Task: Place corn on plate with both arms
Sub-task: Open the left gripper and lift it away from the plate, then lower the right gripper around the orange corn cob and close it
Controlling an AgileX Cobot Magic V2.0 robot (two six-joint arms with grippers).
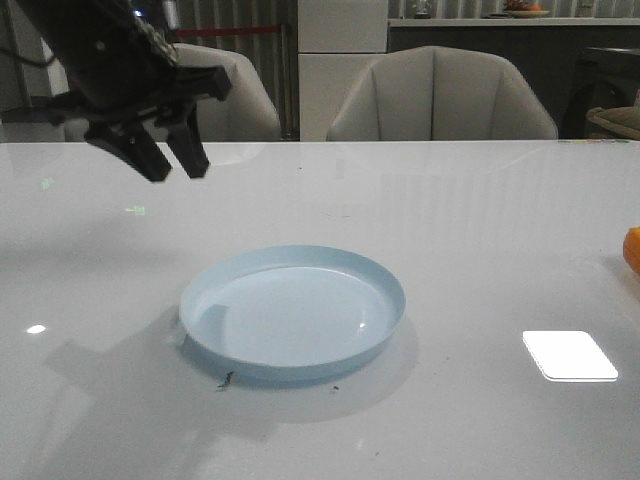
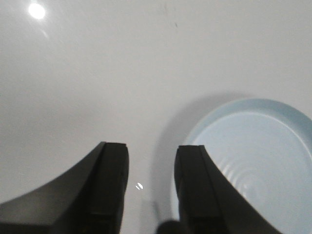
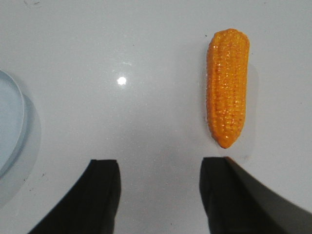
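your left gripper (image 1: 170,160) hangs above the desk (image 1: 480,220), up and to the left of the plate (image 1: 292,310), with its jaws spread apart and nothing between them. in the left wrist view the two dark fingers (image 2: 109,180) frame bare desk, and the plate (image 2: 253,161) lies just beside the one finger, its pale blue floor holding nothing. your right gripper (image 3: 158,195) is out of the front view; its own wrist view shows the jaws wide apart and holding nothing, above the desk. the corn (image 3: 227,87) lies flat on the desk beyond one of those fingers (image 3: 224,195), its tapered tip pointing toward that finger and close to it. in the front view only an orange sliver of the corn (image 1: 632,250) shows at the right edge, well apart from the plate. a bright rectangular reflection (image 1: 570,355) sits on the desk to the right of the plate.
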